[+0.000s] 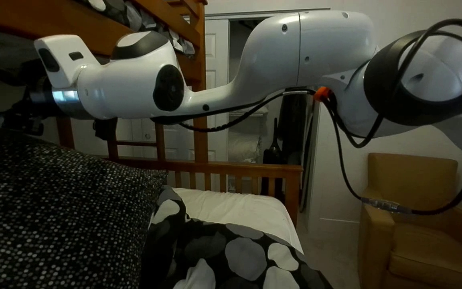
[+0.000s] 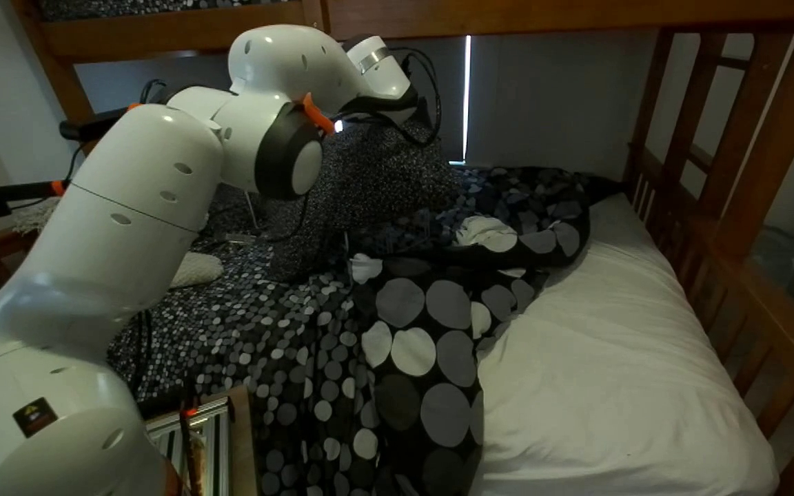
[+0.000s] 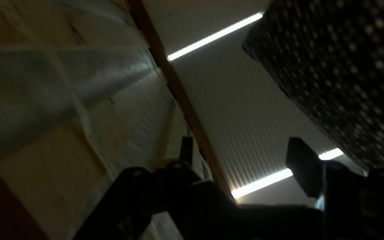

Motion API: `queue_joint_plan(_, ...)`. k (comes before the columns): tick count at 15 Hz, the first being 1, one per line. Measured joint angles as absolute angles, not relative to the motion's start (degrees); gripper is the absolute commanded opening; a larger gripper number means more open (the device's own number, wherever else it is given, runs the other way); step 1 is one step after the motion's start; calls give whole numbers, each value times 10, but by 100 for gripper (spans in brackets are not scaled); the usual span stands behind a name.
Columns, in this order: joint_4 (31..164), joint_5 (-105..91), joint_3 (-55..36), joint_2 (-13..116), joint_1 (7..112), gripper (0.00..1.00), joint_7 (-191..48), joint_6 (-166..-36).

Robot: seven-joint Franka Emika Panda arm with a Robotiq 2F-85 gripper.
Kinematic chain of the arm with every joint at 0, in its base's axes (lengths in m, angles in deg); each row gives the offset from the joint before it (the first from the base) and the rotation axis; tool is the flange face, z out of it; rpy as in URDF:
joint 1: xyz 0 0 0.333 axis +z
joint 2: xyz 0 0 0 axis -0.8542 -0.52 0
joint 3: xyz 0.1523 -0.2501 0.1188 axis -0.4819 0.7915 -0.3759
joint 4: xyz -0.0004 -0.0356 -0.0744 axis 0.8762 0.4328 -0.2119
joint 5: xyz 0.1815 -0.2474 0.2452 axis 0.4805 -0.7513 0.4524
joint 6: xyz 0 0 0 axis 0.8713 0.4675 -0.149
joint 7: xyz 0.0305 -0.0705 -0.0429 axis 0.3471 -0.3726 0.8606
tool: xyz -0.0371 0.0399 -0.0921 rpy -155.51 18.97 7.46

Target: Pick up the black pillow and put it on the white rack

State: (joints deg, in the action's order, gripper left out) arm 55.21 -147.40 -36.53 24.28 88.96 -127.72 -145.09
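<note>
Holding nothing, the gripper (image 3: 242, 151) stands near the black pillow (image 1: 60, 212), fingers (image 3: 303, 166) apart, presumably to admit its edge.

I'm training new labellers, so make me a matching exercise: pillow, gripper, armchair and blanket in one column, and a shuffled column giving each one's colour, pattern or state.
Column one:
1. pillow
2. gripper
3. armchair
4. blanket

Column two:
A. plain yellowish tan
B. large grey and white circles on black
C. tiny pale dots on black
D. standing open

Right pairs:
1-C
2-D
3-A
4-B
</note>
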Motion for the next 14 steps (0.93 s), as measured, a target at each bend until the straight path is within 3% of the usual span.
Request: queue_joint_plan(14,884,-1222,-107,439,833,100,-1229,-1226)
